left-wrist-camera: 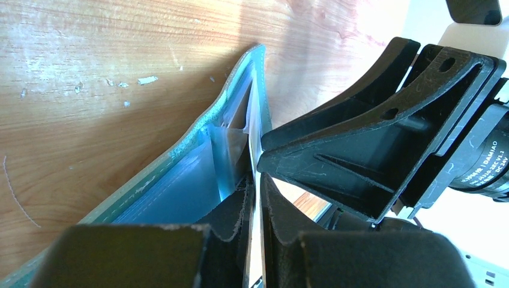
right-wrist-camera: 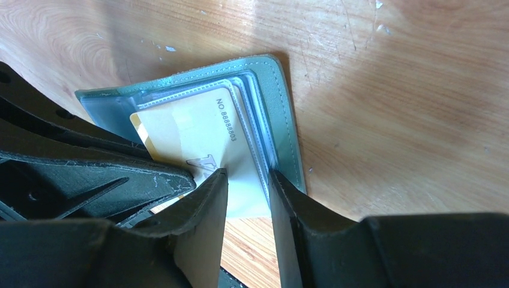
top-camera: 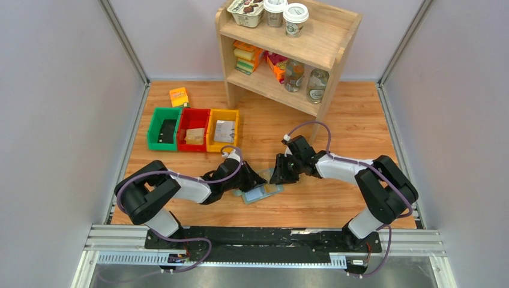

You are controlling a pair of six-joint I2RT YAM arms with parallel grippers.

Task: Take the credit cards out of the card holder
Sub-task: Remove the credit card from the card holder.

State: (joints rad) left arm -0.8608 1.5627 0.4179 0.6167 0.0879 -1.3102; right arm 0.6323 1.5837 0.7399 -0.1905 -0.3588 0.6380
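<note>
Worn wooden table (top-camera: 336, 198) under both sets of jaws. Black right gripper (right-wrist-camera: 248, 174): jaws apart, tips down at the sage-green bifold card holder (right-wrist-camera: 282, 102), probably pinning it so it won't drag with the pull. The holder lies open just beneath and ahead of them. Black left gripper (left-wrist-camera: 256, 192): jaws nearly together on a thin pale edge, looks like the cream-and-gold plastic credit card (right-wrist-camera: 186, 126). Card is partly out of its pocket, corner showing between the right jaws. Not yet free.
</note>
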